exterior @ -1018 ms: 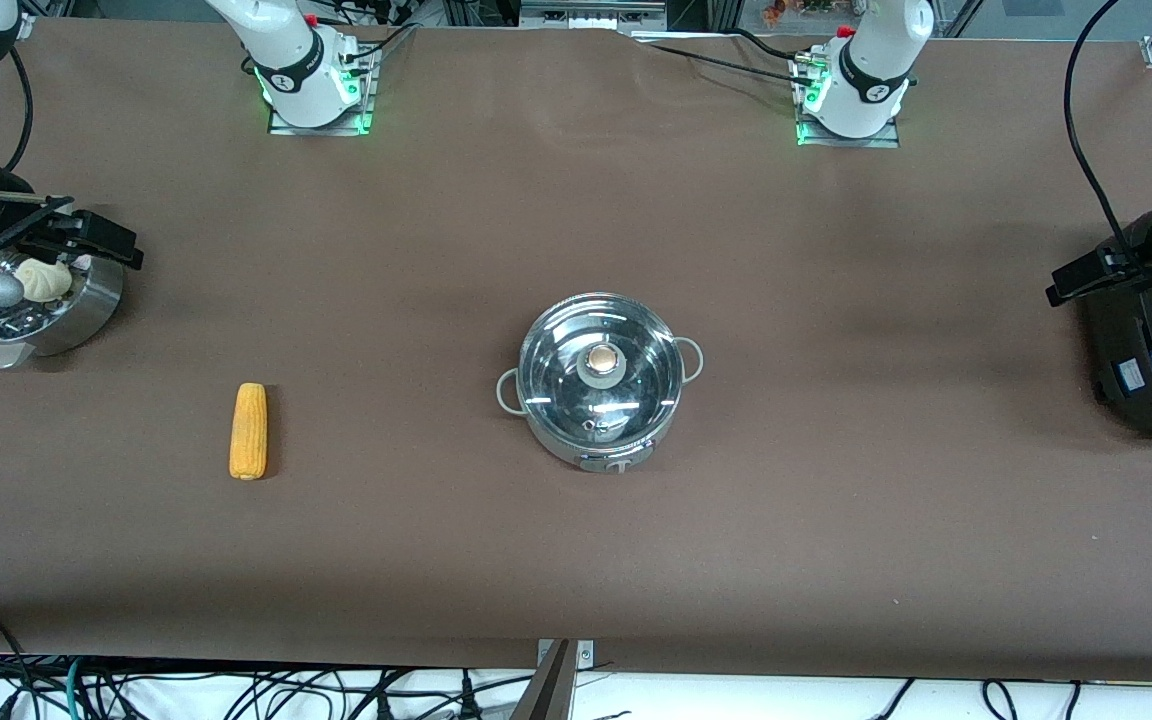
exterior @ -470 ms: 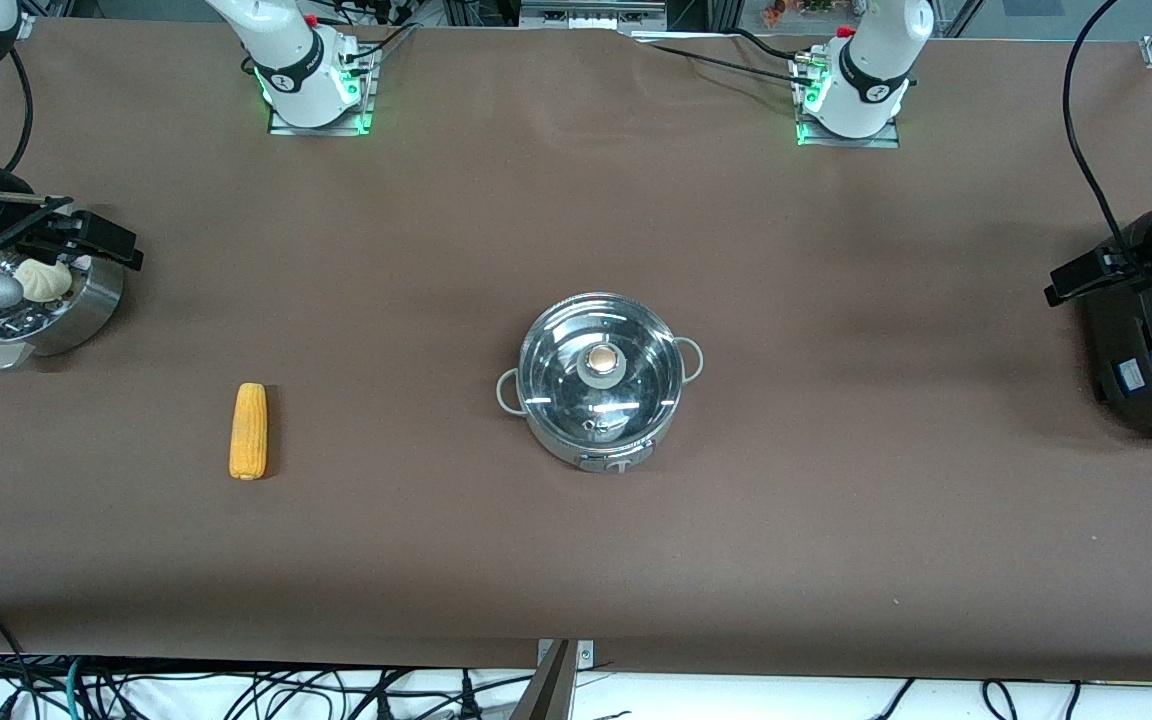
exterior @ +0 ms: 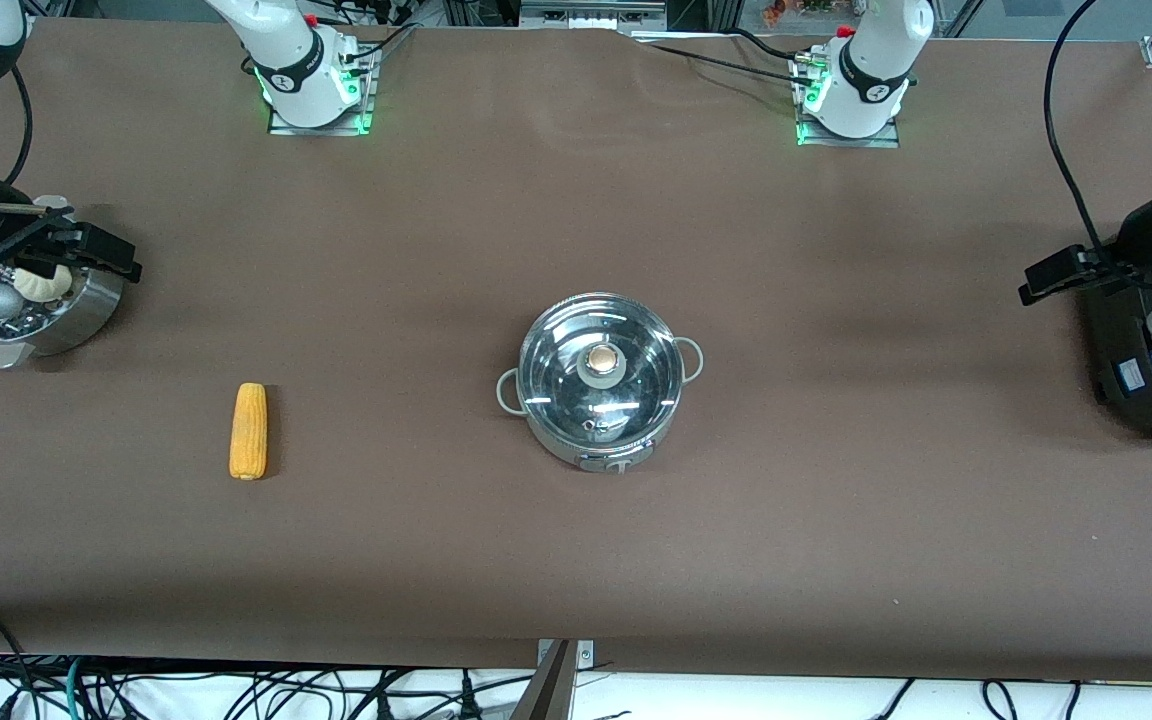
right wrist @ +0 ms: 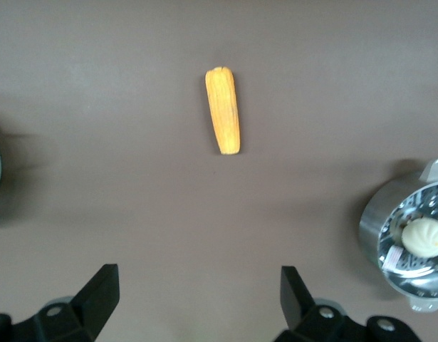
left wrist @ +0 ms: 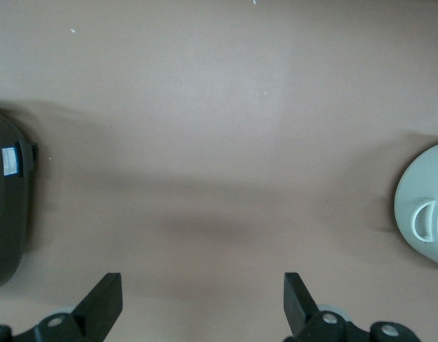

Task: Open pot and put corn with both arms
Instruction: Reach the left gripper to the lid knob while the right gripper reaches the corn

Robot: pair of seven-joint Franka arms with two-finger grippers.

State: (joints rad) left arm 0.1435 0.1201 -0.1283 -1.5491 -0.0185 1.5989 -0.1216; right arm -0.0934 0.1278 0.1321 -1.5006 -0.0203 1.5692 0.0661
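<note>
Since the earlier frames the left end effector [exterior: 1061,275] has shifted slightly toward the pot [exterior: 600,380] from over the black cooker [exterior: 1151,350], and the right end effector [exterior: 86,250] has edged a little over the steamer basket [exterior: 36,310] with its bun [exterior: 41,283]. Both have their fingers apart, holding nothing. The pot stands mid-tabletop [exterior: 576,560], lid [exterior: 600,370] on, unchanged. The corn [exterior: 248,431] lies flat toward the right arm's end, nearer the camera than the basket, well apart from the pot. Bare tabletop lies between corn and pot.
</note>
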